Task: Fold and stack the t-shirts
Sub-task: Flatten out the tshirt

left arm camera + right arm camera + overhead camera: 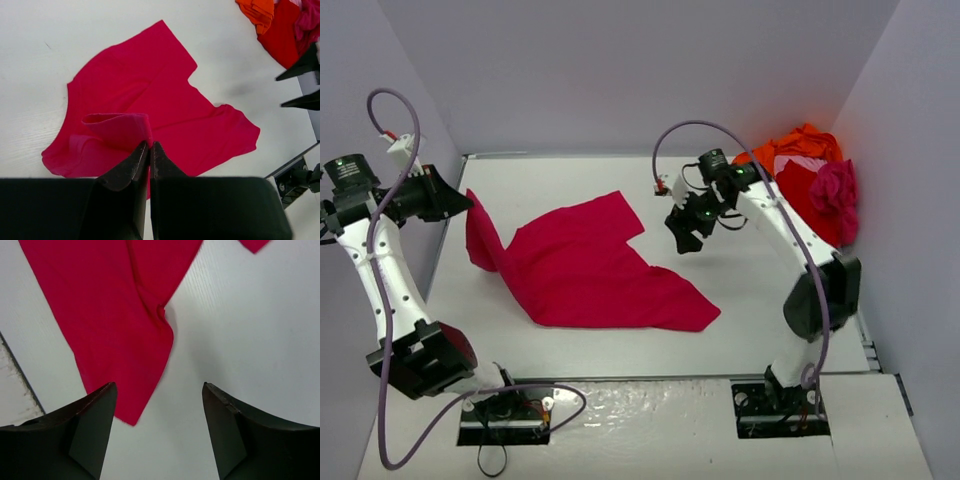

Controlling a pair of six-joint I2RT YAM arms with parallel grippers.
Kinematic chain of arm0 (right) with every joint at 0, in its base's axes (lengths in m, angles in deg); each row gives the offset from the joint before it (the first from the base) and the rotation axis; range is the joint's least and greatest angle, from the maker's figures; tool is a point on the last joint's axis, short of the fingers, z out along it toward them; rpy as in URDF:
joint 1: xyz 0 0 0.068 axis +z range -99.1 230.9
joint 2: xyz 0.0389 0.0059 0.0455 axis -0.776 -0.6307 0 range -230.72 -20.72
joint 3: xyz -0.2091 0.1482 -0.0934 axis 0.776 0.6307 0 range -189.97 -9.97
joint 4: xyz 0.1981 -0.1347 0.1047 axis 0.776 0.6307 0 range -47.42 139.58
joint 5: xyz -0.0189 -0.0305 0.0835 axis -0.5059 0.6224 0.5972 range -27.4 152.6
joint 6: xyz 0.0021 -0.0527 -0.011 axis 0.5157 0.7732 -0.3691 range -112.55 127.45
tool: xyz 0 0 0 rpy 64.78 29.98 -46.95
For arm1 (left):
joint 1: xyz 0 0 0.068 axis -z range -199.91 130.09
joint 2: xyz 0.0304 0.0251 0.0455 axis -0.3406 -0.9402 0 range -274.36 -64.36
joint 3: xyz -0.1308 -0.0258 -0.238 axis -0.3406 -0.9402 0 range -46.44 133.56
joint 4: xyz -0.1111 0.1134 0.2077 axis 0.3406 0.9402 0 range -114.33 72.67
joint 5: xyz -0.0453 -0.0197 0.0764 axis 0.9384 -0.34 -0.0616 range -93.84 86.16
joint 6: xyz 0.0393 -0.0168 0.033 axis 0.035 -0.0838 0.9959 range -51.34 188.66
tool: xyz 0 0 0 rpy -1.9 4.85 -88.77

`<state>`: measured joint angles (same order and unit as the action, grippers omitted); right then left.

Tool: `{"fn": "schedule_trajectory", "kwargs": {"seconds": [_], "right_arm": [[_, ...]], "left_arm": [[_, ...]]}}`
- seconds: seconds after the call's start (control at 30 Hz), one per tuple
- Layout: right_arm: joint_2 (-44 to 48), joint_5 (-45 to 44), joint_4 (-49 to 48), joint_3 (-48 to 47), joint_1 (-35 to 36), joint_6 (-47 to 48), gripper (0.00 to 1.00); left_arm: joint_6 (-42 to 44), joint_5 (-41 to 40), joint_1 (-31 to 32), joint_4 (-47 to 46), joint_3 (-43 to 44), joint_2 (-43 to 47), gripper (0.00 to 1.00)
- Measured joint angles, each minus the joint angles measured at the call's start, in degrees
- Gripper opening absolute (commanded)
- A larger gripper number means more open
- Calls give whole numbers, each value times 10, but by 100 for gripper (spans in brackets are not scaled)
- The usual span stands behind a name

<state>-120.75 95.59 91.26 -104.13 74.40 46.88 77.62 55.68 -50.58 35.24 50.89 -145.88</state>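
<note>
A crimson pink-red t-shirt (590,270) lies spread across the middle of the table. Its left edge is lifted into a raised fold (117,127). My left gripper (460,205) is shut on that fold, and cloth shows between its closed fingertips (150,144). My right gripper (690,230) hovers open beside the shirt's upper right edge. Between its fingers there is bare table (159,386) and a bit of the shirt. A pointed corner of the shirt (110,305) lies just below its left finger. More t-shirts sit heaped at the back right: orange (800,145), red (810,200) and magenta (835,190).
Grey walls close the table on the left, back and right. The heap of shirts (282,35) leans against the right wall behind the right arm (820,290). White table surface (750,300) shows right of the spread shirt.
</note>
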Motion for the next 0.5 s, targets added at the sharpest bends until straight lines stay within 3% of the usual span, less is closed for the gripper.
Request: {"fn": "schedule_trajectory", "kwargs": {"seconds": [0.23, 0.37, 0.5], "right_arm": [[-192, -59, -55, -60, 136, -47, 63], [-239, -85, -56, -129, 196, -58, 63], [-240, -139, -93, -187, 201, -74, 67]], "left_arm": [[31, -23, 2, 5, -44, 1, 0], [43, -29, 2, 2, -71, 13, 0], [58, -37, 2, -2, -104, 26, 0]]}}
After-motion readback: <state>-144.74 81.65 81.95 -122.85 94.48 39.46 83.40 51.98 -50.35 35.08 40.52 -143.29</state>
